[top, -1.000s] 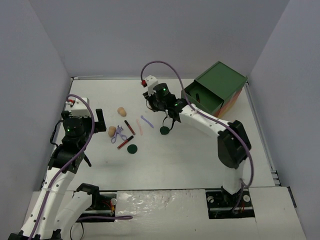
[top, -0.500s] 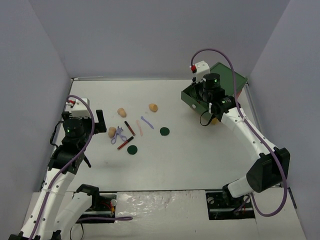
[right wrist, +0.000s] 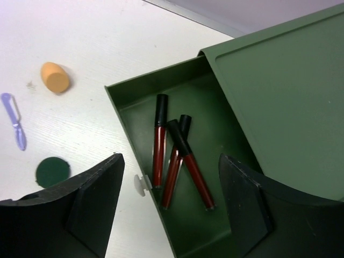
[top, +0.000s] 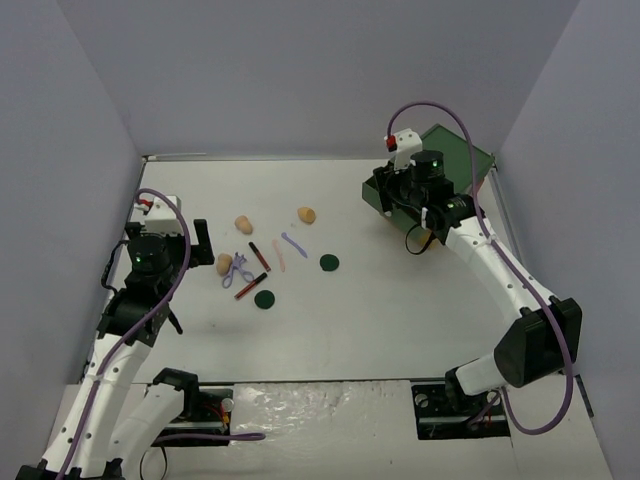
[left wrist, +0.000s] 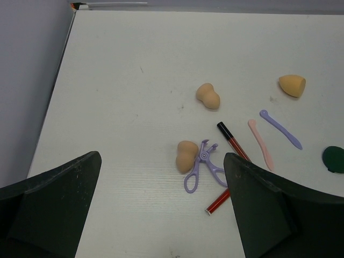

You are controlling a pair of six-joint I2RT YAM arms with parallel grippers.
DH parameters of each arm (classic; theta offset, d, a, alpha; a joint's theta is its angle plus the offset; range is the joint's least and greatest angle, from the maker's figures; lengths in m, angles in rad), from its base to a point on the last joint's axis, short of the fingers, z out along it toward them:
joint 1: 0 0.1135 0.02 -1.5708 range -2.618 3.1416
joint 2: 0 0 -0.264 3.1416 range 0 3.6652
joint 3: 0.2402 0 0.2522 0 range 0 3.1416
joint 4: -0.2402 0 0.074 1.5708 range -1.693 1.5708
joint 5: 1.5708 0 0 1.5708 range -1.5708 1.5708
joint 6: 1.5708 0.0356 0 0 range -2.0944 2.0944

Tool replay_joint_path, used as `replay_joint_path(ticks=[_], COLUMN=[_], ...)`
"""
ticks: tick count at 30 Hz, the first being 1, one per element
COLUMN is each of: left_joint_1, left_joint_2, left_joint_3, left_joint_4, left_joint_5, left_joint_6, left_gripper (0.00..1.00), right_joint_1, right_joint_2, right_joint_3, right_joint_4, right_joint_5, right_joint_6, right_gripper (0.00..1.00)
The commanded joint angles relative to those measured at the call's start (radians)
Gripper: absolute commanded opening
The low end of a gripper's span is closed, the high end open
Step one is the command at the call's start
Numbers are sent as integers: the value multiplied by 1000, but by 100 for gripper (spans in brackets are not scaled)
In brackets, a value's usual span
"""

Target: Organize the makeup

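Drop-off looks finished: right jaws gape empty over the green drawer [right wrist: 215, 123], left jaws too; next, the mid-table red stick [left wrist: 232, 141].

**Left wrist view:** dk green disc [left wrist: 334, 159] cut by R edge; only part shown. Lower red/black stick [left wrist: 217, 201]: upper end masked by R finger of left gripper [left wrist: 161, 157]. Both fingers cut by bottom edge.

**Right wrist view:** chest [right wrist: 279, 80] cut by R edge. Drawer [right wrist: 209, 118] runs off bottom edge, near corner masked by R finger of right gripper [right wrist: 169, 161].

**Top view:** drawer contents masked by right arm [top: 480, 250]. Lilac tool [top: 238, 270] too small to resolve.
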Motion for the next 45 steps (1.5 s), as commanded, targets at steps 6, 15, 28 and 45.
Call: replay_joint_path(ticks=[6,15,28,45], left_joint_1=[-80,-179,-180,-165], left_joint_2=[175,437,740,942], left_joint_3=[112,139,119,201], left_joint_4=[-83,-174,-131,-197], left_joint_5=[273,289,261,278], left_joint_6=[119,148,86,102], left_gripper=[88,87,43,26], right_joint_1=[3,3,3,3], right_joint_2=[-223,-404,-513,-533], right_joint_3=[-54,-226,-343,-358], right_joint_4=[51,94,160,172], right_joint_5=[-122,-149,-156,-166], right_joint_6=[169,270,269,268], right_gripper=[84,94,94,94])
